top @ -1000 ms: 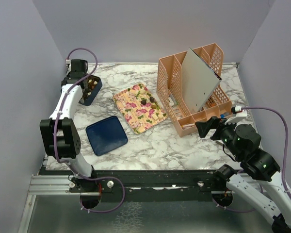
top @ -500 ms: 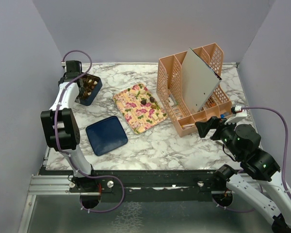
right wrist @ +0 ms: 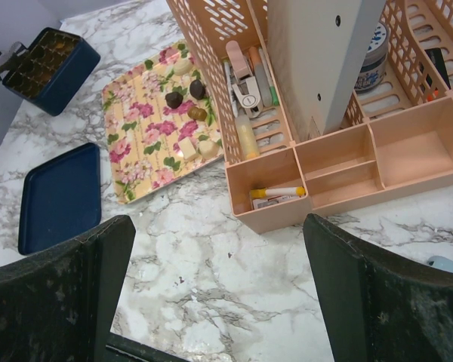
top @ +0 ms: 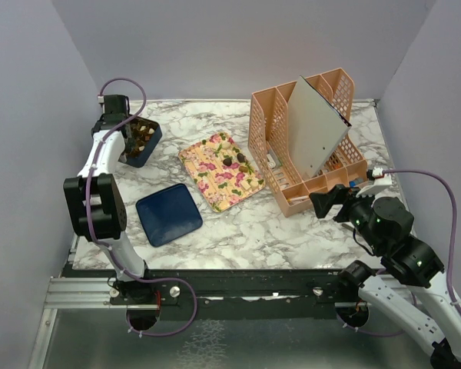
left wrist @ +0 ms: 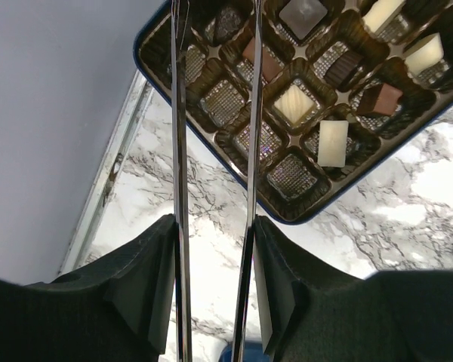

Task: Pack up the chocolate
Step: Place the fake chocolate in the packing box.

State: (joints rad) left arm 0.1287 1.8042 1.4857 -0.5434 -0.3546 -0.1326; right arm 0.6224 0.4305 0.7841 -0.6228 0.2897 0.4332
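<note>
The chocolate lies in two places. Several pieces sit on the floral tray, and cream and brown pieces fill cells of the dark blue box at the back left. My left gripper is shut on a pair of long metal tongs. The blades stand apart and reach over the box's left cells, with nothing seen pinched between them. At the right my right gripper hangs open over bare marble.
The box's dark blue lid lies flat in front of the tray. A peach desk organiser holding a grey board and small items stands at the back right. Grey walls close in left, right and back.
The left arm has drawn back toward the left wall from over the box, and the tongs' blades have spread wider. The right arm has not moved.
</note>
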